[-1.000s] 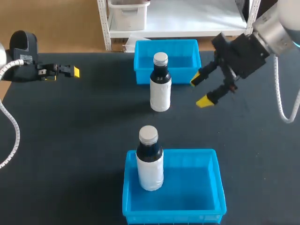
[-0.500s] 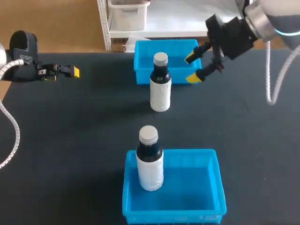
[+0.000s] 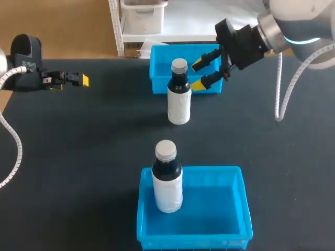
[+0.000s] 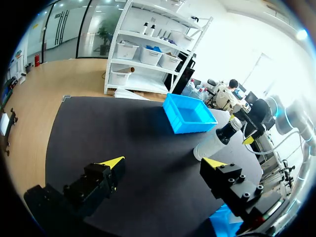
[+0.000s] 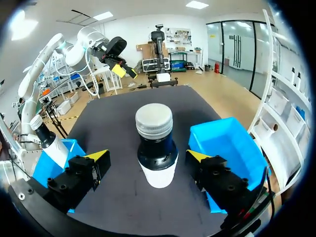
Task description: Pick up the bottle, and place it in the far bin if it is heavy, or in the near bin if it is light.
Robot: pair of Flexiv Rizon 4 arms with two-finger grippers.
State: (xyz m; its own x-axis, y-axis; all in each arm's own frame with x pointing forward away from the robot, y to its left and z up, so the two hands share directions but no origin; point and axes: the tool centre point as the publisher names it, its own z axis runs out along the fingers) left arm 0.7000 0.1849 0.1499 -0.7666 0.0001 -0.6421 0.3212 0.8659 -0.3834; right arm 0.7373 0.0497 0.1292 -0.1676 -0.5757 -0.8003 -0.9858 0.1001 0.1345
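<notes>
1. The bottle (image 3: 179, 97) to be sorted stands upright on the bench (image 3: 94, 146), about midway along its far edge. It is just on the near side of the far bin (image 3: 158, 85). It does not touch the bin wall.
2. The right pincer (image 3: 199, 74) is empty and spread wide, and sits just beside the bottle's dark neck (image 3: 179, 81) on the side toward the bench's right edge. In the right wrist view the bottle stands centred ahead of the two fingers, not yet between them.
3. The step in hand looks like the final approach to the grasp. The pincer should advance straight, keeping the bottle centred, until one yellow tip lies on each side of it.
4. The fingers should close slowly and evenly. If one tip touches first, it will likely tip the tall bottle or push it against the far bin.
5. A grip low on the neck or on the white body (image 3: 179, 107) would probably hold better than one on the cap (image 3: 179, 65).
6. The lift should be short and vertical, which lets the weight be judged and keeps the bottle clear of the bin wall.
7. A second bottle (image 3: 167, 188) already stands in the left part of the near bin (image 3: 214, 209), at the bench's near edge. If the load proves light, it should go in the free right part.
8. The left pincer (image 4: 163, 162) is open and holds nothing. It sits near the bench's far-left corner, well apart from the bottle.
</notes>
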